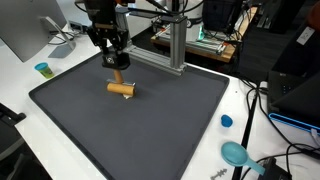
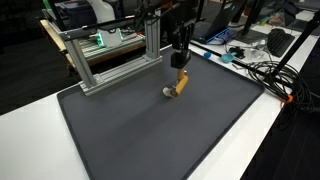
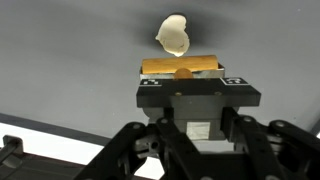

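My gripper (image 1: 114,62) hangs over the far part of a dark grey mat (image 1: 150,125), also seen in an exterior view (image 2: 181,62). Its fingers are closed around a small orange-brown wooden stub (image 1: 116,74) that reaches down to a short wooden cylinder (image 1: 122,89) held clear of the mat. In the wrist view the fingertips (image 3: 198,88) sit apart on either side of the orange stub, just behind the wooden cylinder (image 3: 180,65). A pale cream rounded piece (image 3: 172,35) lies on the mat just beyond it, and it also shows in an exterior view (image 2: 168,94).
A silver aluminium frame (image 1: 175,45) stands at the back edge of the mat, also visible in an exterior view (image 2: 110,55). On the white table lie a blue cap (image 1: 226,121), a teal scoop (image 1: 236,153), a small teal cup (image 1: 42,69) and cables (image 2: 270,75).
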